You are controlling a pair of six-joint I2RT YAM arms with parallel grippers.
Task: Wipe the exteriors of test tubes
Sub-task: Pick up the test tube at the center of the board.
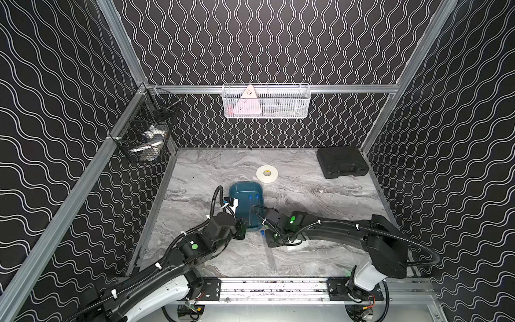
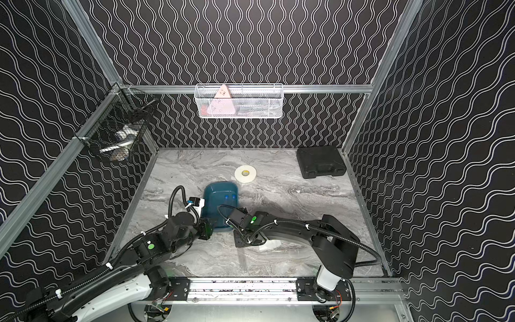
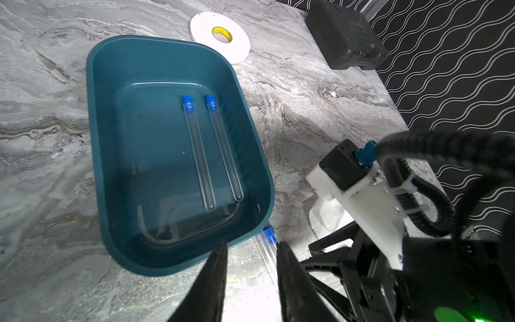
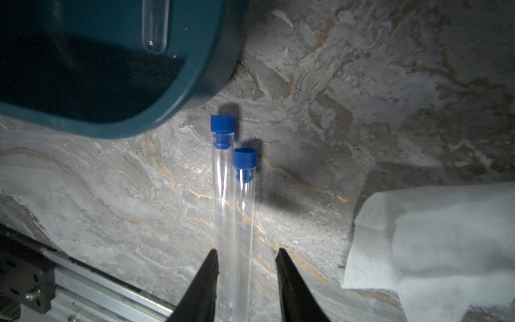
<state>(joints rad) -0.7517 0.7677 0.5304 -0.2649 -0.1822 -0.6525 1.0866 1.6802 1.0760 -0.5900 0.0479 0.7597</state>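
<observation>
Two clear test tubes (image 3: 199,156) with blue caps lie side by side in the teal tray (image 3: 92,111). Two more test tubes (image 4: 223,195) lie together on the marble top just outside the tray's near corner, caps toward the tray; in a top view one shows as a faint tube (image 1: 271,258). My right gripper (image 4: 246,252) is open and low over the table, its fingers either side of this pair. My left gripper (image 3: 252,245) is open at the tray's near rim with nothing between its fingers. A white tissue (image 4: 432,251) lies to the right of the pair.
A white tape roll (image 1: 267,173) lies behind the tray and a black case (image 1: 342,162) sits at the back right. A white wire basket (image 1: 266,101) and a black wire basket (image 1: 147,131) hang on the walls. The metal rail (image 1: 273,288) runs along the front edge.
</observation>
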